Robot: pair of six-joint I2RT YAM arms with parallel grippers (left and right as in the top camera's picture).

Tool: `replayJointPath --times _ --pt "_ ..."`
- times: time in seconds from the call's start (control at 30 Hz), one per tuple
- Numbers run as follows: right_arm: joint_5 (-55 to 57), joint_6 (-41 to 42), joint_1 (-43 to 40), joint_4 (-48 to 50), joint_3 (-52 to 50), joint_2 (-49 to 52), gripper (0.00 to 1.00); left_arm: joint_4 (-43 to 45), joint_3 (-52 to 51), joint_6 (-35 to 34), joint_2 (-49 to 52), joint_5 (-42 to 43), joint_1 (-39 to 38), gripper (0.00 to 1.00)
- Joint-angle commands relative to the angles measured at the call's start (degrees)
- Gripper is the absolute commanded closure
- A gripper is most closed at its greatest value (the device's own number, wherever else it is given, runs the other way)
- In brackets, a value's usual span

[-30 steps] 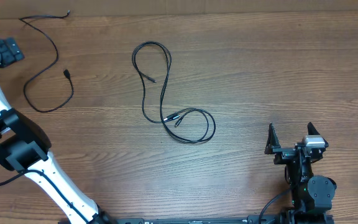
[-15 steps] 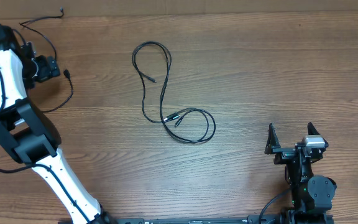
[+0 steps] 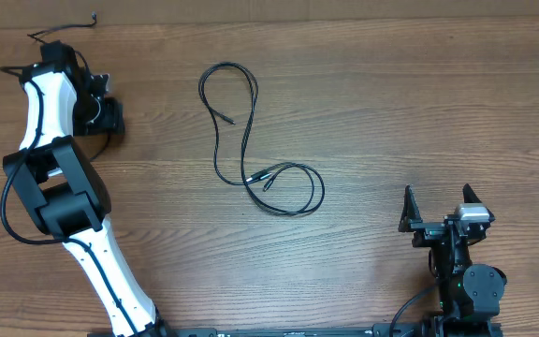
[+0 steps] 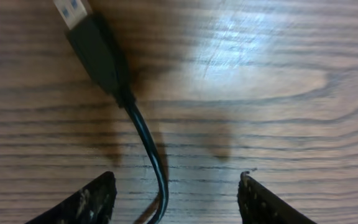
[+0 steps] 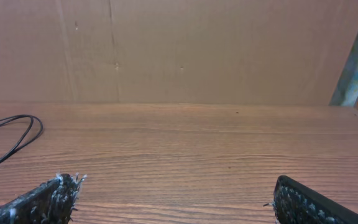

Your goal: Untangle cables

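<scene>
The left gripper [image 4: 176,190], at 10 o'clock, gapes wide astride 1 cable [image 4: 145,134] below its plug [image 4: 98,53], gripping nothing, so closing off-centre could flick it aside, while the looped cables [image 3: 254,177] lie central and the right gripper [image 3: 438,202], at 4 o'clock, gapes empty.

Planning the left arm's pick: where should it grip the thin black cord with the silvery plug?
Just behind the black plug housing, from above: the thin black cord lies flat on the wooden table, running between the open jaws of the left gripper.
</scene>
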Motion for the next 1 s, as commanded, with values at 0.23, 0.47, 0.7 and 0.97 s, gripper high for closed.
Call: replayJointPath --times 0.23,0.47,0.7,0.97 --pt "-0.09 0.33 -0.04 0.35 -0.59 -0.52 0.0 4.48 -2.58 -2.67 0.42 -1.11 0.37 0.87" --pt "-0.11 0.33 -0.04 0.35 -0.59 -0.52 0.0 8.02 -2.49 -8.79 0.39 0.81 0.37 0.96" --pt "-0.09 0.33 -0.04 0.35 -0.59 -0.52 0.0 13.0 3.04 -19.47 0.39 13.31 0.87 0.96" --pt "-0.09 0.33 -0.04 0.35 -0.59 -0.52 0.0 28.57 16.48 -41.92 0.39 31.32 1.99 0.96"
